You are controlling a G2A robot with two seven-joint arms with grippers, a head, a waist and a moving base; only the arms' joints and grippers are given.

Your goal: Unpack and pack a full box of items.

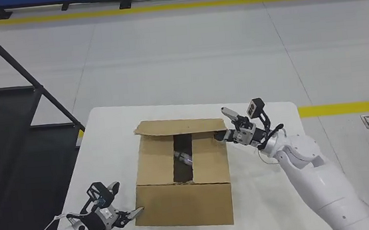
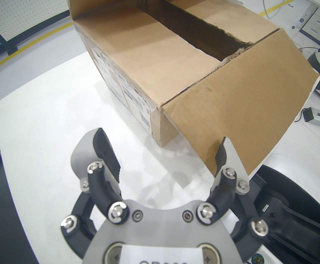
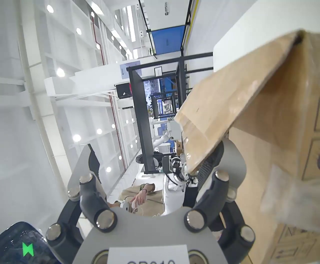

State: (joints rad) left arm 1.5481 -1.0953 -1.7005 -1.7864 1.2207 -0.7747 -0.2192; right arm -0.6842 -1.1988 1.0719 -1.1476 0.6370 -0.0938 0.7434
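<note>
Now, your right pincer, spread apart, merely touches a top flap of the cardboard box, so the flap could slip free; your left pincer is spread too.

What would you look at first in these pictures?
A big brown cardboard box sits in the middle of the white table. Its top flaps leave a dark slot down the middle. The left gripper is open at the box's near corner, and the right gripper is open at the far side, with one of its fingers against the edge of a flap.
</note>
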